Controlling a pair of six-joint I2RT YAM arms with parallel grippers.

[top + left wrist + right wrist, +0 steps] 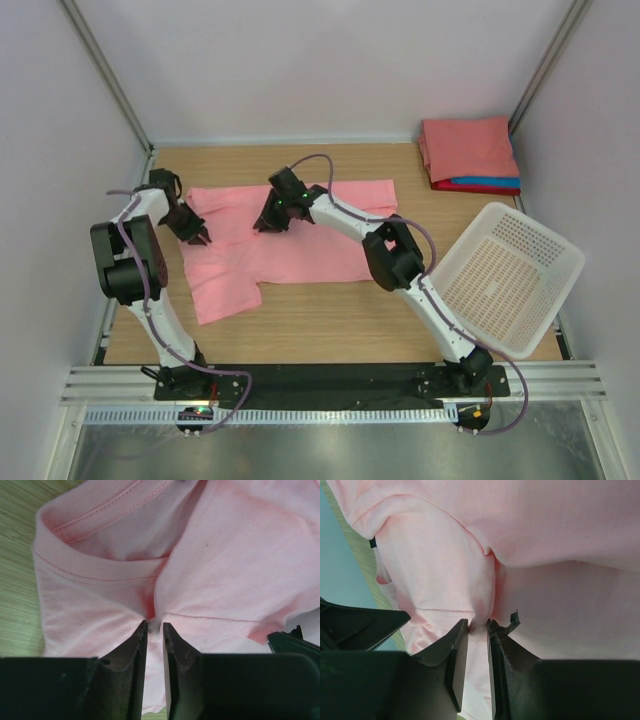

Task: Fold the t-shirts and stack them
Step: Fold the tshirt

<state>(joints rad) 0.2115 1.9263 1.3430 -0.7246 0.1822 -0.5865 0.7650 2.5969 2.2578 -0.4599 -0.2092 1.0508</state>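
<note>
Tee [300, 250], salmon pink, lies spread flat on the left half of the table [330, 320], one sleeve pointing at the near left corner. From overhead the left gripper [200, 237] and right gripper [268, 225] are closed on the cloth. The wrist views show the grip. The left fingers [135, 650] are clenched on a raised pleat just below the ribbed collar [100, 570]. The right fingers [457, 650] are clamped on a similar ridge beside a stitched seam. The left arm [130, 260] stands folded along the left edge, wrist bent down. The right arm [400, 265] stretches diagonally from the near right corner. A folded stack [470, 150], coral over blue and red, sits in the far right corner, with a white basket [505, 280] tilted at the right edge.
</note>
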